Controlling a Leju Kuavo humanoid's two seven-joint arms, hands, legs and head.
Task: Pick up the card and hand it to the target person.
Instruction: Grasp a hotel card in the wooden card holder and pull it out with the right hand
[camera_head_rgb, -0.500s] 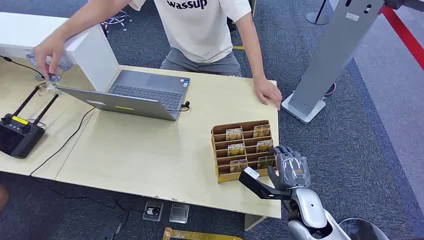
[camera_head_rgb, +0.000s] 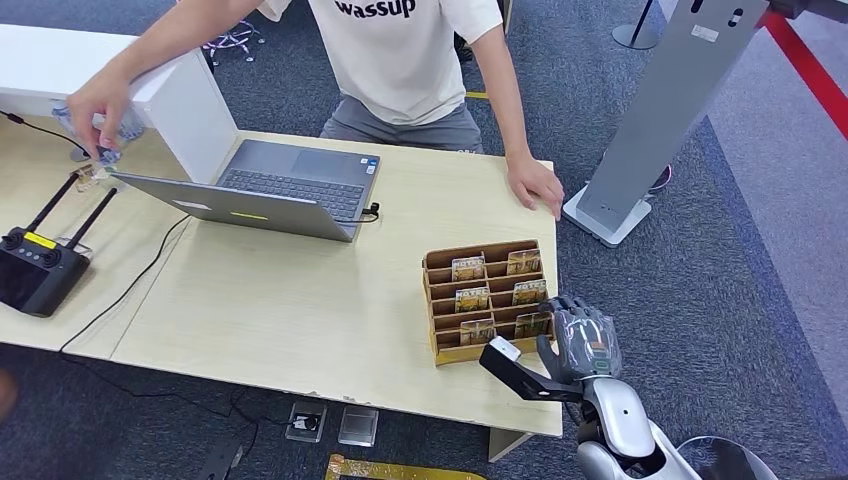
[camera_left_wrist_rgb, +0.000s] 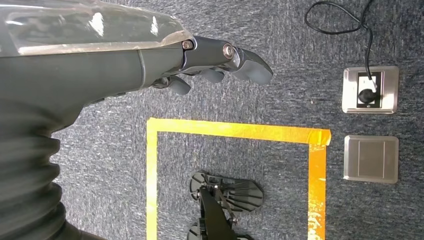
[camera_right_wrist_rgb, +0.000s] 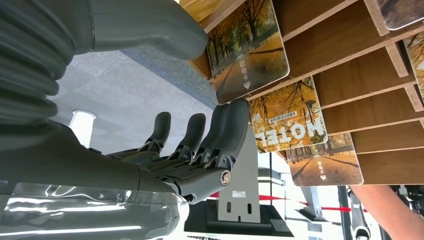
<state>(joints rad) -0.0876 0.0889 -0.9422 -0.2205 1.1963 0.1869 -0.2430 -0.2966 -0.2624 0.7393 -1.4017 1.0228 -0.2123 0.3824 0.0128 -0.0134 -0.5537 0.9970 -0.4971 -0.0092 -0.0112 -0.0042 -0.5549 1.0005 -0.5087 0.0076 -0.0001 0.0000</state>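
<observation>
A wooden card holder (camera_head_rgb: 440, 262) stands near the table's right front corner, with hotel cards in its slots. My right hand (camera_head_rgb: 583, 343) sits at the holder's front right corner, fingers curled over the nearest card (camera_head_rgb: 531, 323). In the right wrist view that card (camera_right_wrist_rgb: 247, 50), printed with autumn trees, stays in its slot between my thumb (camera_right_wrist_rgb: 150, 35) and a fingertip (camera_right_wrist_rgb: 230, 115); both touch its edges. Other cards (camera_right_wrist_rgb: 287, 117) sit in the rows behind. The person (camera_head_rgb: 400, 60) in a white shirt sits across the table, one hand (camera_head_rgb: 535, 185) resting on its far right edge. My left hand (camera_left_wrist_rgb: 200, 65) hangs over the carpet, holding nothing.
An open laptop (camera_head_rgb: 290, 185) lies mid-table with a cable running off it. A black remote controller (camera_head_rgb: 35, 270) sits at the left, a white box (camera_head_rgb: 190, 100) behind the laptop. A grey stand (camera_head_rgb: 660, 110) rises right of the table. Yellow tape (camera_left_wrist_rgb: 240, 131) and floor sockets (camera_left_wrist_rgb: 370, 90) mark the carpet.
My right hand has stayed in place and its fingers have curled more over the front right card. The person's hands stay where they were.
</observation>
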